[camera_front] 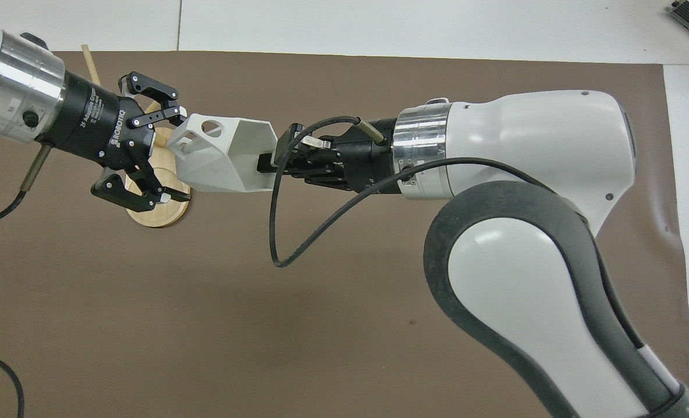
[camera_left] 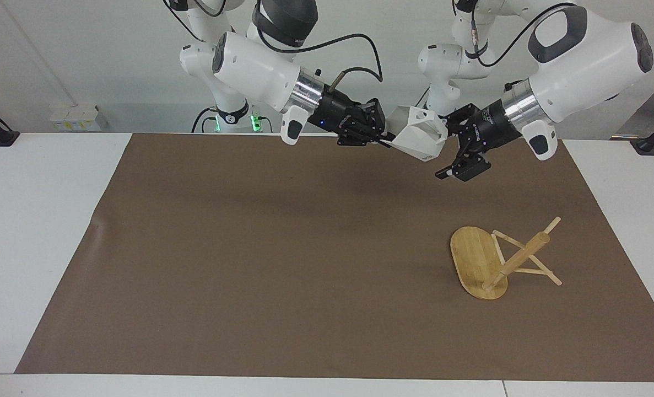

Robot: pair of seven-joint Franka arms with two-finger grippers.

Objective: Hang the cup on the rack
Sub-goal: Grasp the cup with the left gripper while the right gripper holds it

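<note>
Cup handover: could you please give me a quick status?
Right gripper shut on cup, in the air. Left gripper open, fingers either side of cup's handle end. Rack upright on the mat. Nothing in the way.

White desk [camera_left: 40,220] carries brown mat [camera_left: 282,264] over most of top; small white box [camera_left: 75,117] by wall.

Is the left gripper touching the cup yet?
Cannot tell. In the overhead view the left gripper's open fingers bracket the cup's handle end; neither view plainly shows contact or a gap.
</note>
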